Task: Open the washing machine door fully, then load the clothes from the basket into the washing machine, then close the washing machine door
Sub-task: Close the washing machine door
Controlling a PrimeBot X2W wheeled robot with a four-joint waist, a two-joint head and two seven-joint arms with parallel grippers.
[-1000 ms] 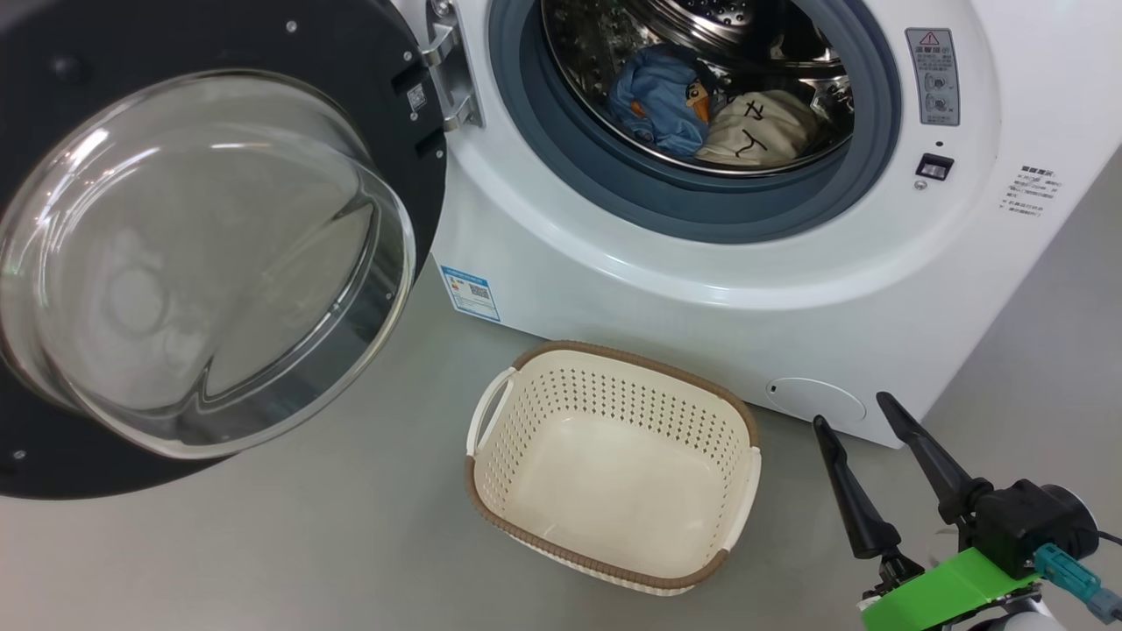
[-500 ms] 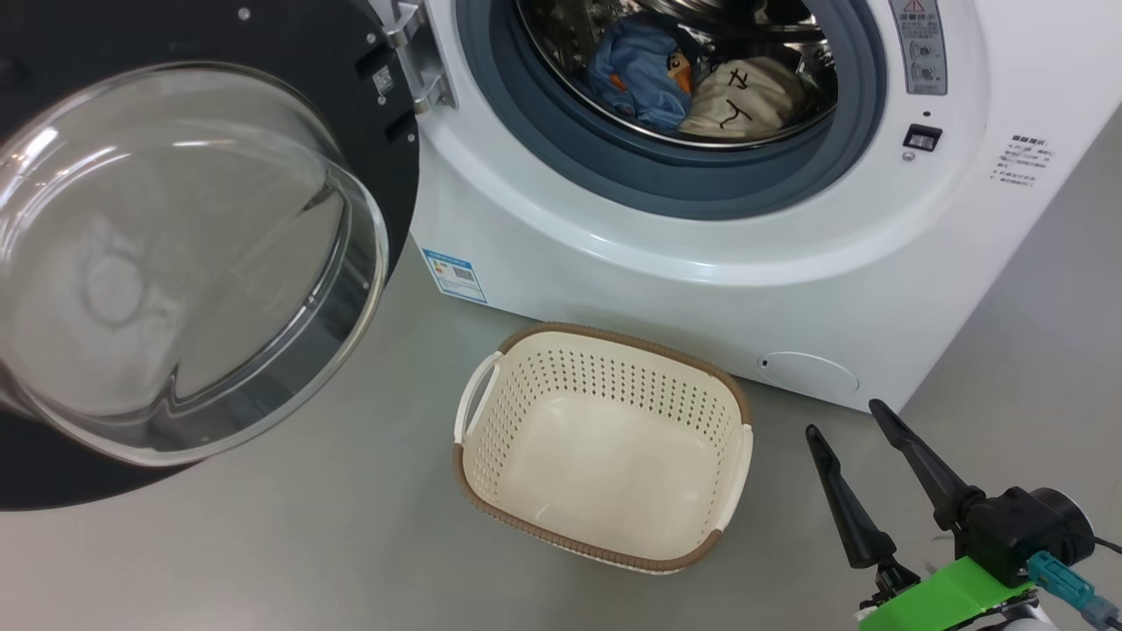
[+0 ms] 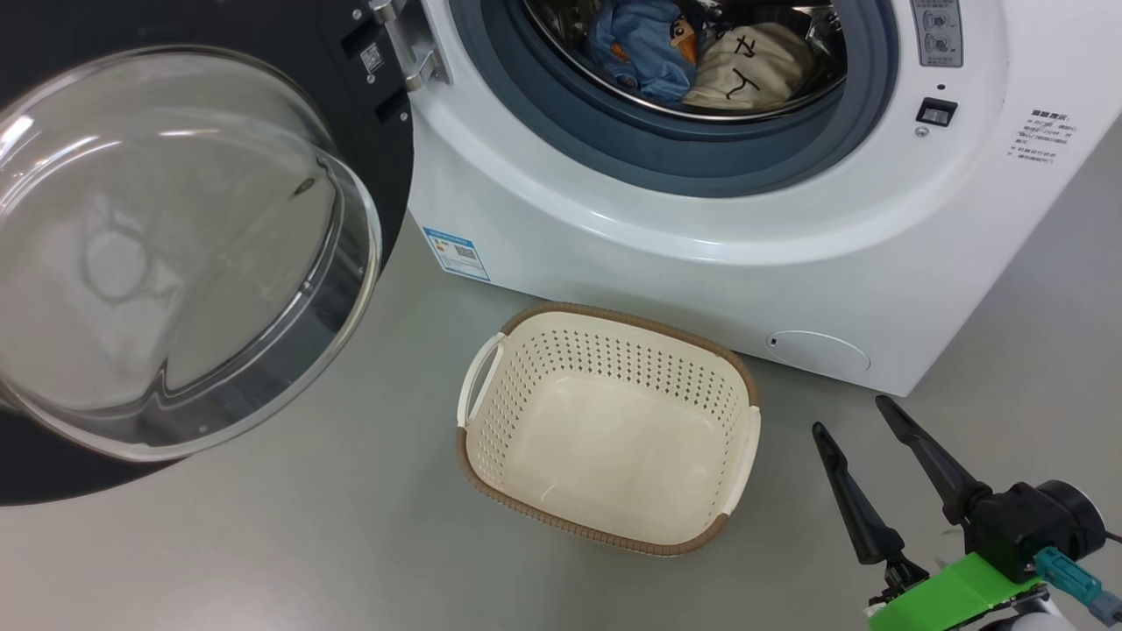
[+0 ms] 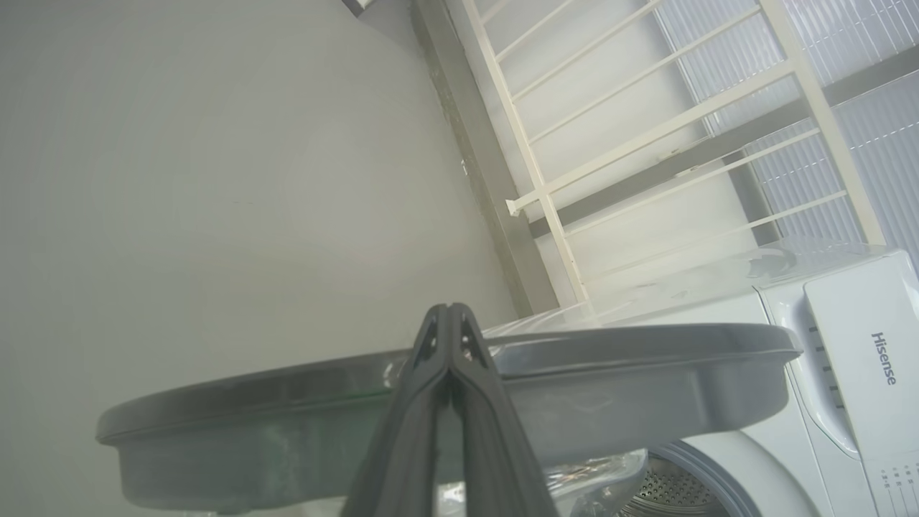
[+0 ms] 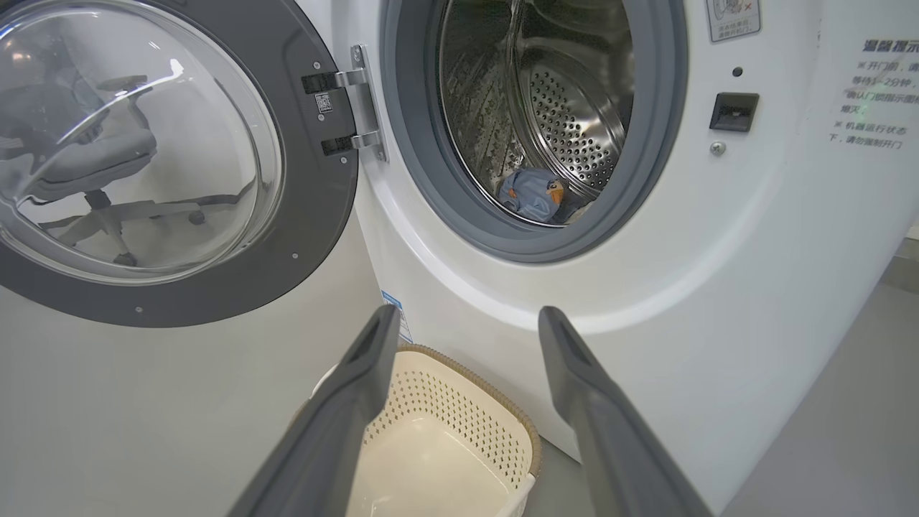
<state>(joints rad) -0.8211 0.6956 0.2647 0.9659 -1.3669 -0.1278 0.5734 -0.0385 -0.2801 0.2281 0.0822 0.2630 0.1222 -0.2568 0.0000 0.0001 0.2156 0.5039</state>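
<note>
Head view: washing machine (image 3: 701, 263) at 12 to 2 o'clock, with the top of the drum cut off by the frame; door (image 3: 386, 131) standing open at 9 o'clock, its left rim cut off. Clothes (image 3: 692, 53) lie in the drum at 12 o'clock, a blue and a cream piece, partly cropped. Basket (image 3: 614, 543) on the floor (image 3: 307, 543) toward 6 o'clock, just before the machine, bare bottom showing. Right gripper (image 3: 852, 415) at 4 o'clock, fingers spread, holding nothing. Left wrist view: left gripper (image 4: 448, 312) pinched closed, door edge behind it; contact cannot be told. Right wrist view: a chair (image 5: 86, 154) shows dimly through the door glass
</note>
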